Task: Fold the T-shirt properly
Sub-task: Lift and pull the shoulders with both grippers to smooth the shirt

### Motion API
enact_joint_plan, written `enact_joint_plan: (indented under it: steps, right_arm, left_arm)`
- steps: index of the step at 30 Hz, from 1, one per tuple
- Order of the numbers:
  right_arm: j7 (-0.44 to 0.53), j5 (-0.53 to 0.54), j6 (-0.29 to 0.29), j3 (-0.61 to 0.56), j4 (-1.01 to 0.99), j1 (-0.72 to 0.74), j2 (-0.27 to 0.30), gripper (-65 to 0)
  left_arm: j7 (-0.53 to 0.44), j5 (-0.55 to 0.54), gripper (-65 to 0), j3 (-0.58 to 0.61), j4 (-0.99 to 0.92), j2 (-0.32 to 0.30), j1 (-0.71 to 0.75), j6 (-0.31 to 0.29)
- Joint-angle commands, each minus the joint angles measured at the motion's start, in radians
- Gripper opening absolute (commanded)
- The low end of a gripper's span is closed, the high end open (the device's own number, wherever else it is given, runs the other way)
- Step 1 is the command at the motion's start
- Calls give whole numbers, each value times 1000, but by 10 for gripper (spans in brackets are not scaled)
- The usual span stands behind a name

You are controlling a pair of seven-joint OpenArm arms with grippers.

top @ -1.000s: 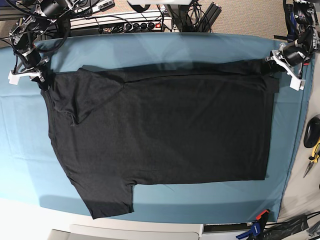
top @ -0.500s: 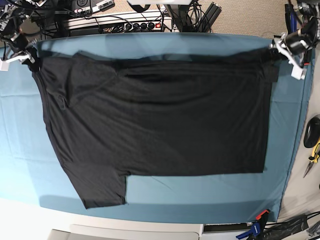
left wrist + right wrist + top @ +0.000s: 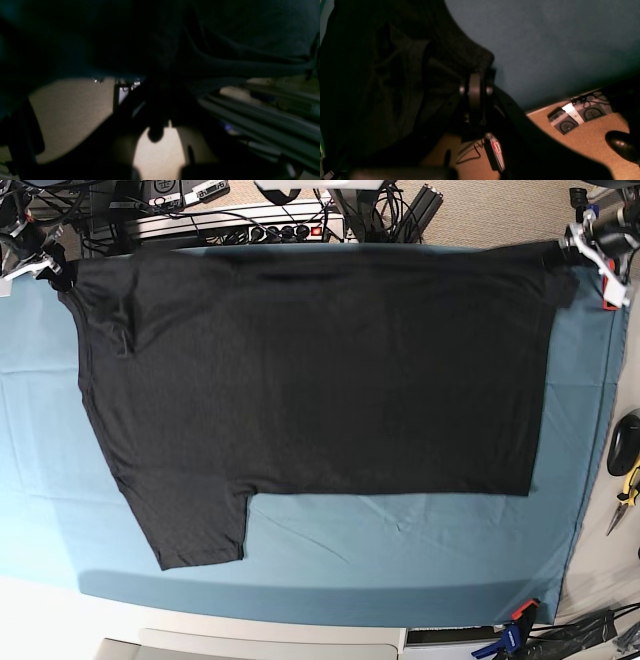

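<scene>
Both arms stretched wide to opposite far corners: left gripper [image 3: 590, 242] at base view's upper right, right gripper [image 3: 40, 268] at upper left, fingers [image 3: 474, 92] clamped tight.

- The base view looks straight down over the whole teal cloth [image 3: 420, 550].
- Each wrist view sits close behind its fingers, facing past them to the floor.
- All share the T-shirt [image 3: 320, 370].

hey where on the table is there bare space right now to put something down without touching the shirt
Bare teal table cloth runs along the near edge below the T-shirt, widest right of the hanging sleeve. A second patch lies at the left edge; a narrow strip at the right edge. The far edge is crowded: both pincers hold the shirt there.
</scene>
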Motion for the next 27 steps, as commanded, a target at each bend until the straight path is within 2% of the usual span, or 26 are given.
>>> enact_joint_plan:
  steps: [1,11,12,13,15,17,18,19,27]
  right_arm:
    - [20,13,0,8,16,-10,35,-650]
    - [40,12,0,8,16,-6,35,-650]
    - [40,12,4,8,16,-6,35,-650]
    - [40,12,15,8,16,-6,35,-650]
    - [40,12,46,8,16,-6,35,-650]
    - [51,13,46,8,16,-6,35,-512]
    - [62,13,46,8,16,-6,35,-448]
    - [74,13,46,8,16,-6,35,-412]
    - [87,31,46,26,16,-5,35,-405]
  left_arm:
    - [-5,-13,-650,-15,10,-21,12,-2]
    - [-29,-17,-650,-15,10,-21,13,-3]
    - [-29,-16,-606,-15,10,-21,13,-3]
    - [-29,-16,-535,-15,10,-21,13,-6]
    - [-28,-17,-406,-15,10,-21,14,-54]
    - [-28,-16,-354,-15,10,-22,14,-59]
    - [-28,-17,-354,-15,10,-22,14,-59]
    - [-28,-17,-354,-15,10,-21,14,-59]
    - [-23,-7,-354,-15,35,-22,14,-63]
